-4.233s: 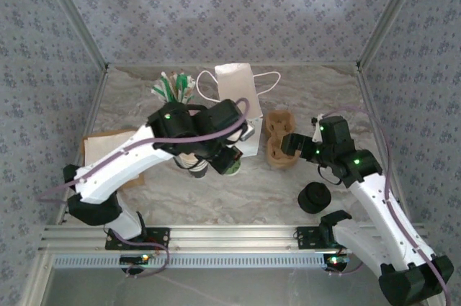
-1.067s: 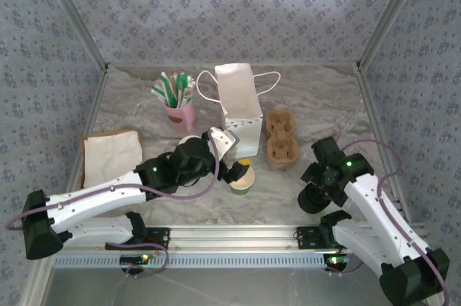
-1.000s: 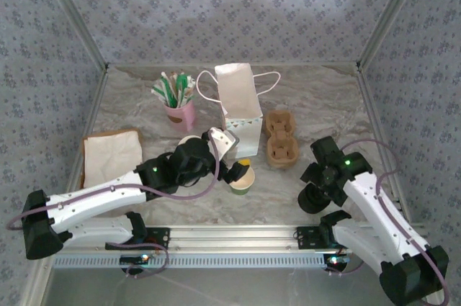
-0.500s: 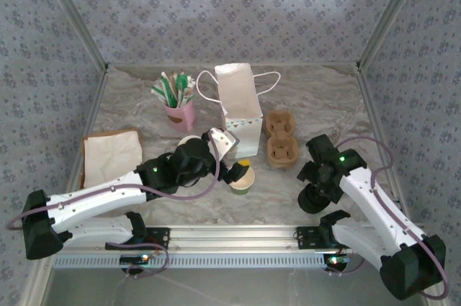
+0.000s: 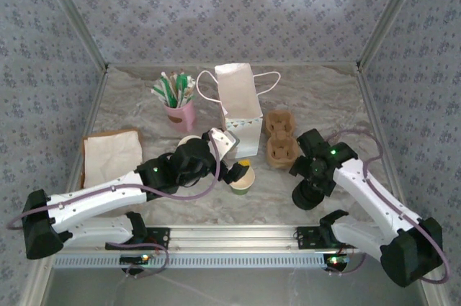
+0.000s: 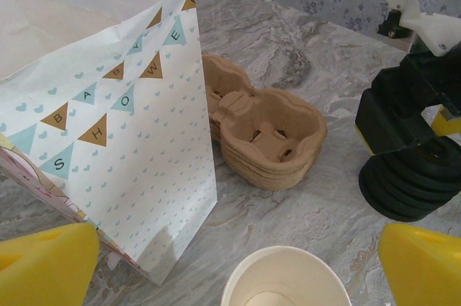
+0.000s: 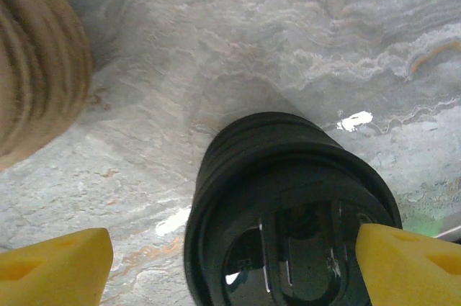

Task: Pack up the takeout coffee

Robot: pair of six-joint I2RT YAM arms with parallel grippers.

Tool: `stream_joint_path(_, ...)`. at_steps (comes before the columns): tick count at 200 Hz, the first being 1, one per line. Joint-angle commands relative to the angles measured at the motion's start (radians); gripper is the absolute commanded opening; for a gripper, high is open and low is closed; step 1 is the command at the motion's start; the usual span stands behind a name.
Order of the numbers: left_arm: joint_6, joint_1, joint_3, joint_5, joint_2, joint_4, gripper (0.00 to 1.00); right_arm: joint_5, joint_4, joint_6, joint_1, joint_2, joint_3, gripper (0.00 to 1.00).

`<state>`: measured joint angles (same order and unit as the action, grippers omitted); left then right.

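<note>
Gift bag, pulp carriers, lid stack

white-black arms, purple cables, yellow gripper pads

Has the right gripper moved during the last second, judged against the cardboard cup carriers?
Yes. In the top view the right gripper has shifted left and slightly up, closer to the cup carriers.

Black lid stack (yellow fingers)
</note>
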<state>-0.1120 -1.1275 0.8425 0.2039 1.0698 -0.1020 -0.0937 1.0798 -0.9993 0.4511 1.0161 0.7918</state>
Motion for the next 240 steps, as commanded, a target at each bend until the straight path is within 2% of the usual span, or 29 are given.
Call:
stream_joint_path(1,0.019,0.006,0.001,0.017,0.012,0.033,0.99,-0.071,0.087,-0.009,0.007,-0.014,0.057,0.91)
stream_joint_path(31,0.020,0.006,-0.002,0.023,0.013,0.037,0.99,-0.096,0.129,0.022,0.009,-0.050,0.057,0.94)
stream_joint_path(78,0.021,0.006,-0.007,0.022,0.016,0.045,0.99,0.017,0.074,0.118,-0.025,-0.120,-0.032,0.94)
stream_joint_path(164,0.023,0.006,-0.003,0.017,0.032,0.044,1.00,0.093,0.041,0.164,-0.132,-0.173,-0.115,0.91)
stream_joint_path(240,0.024,0.006,0.001,0.015,0.044,0.042,0.99,0.181,0.006,0.210,-0.219,-0.209,-0.157,0.84)
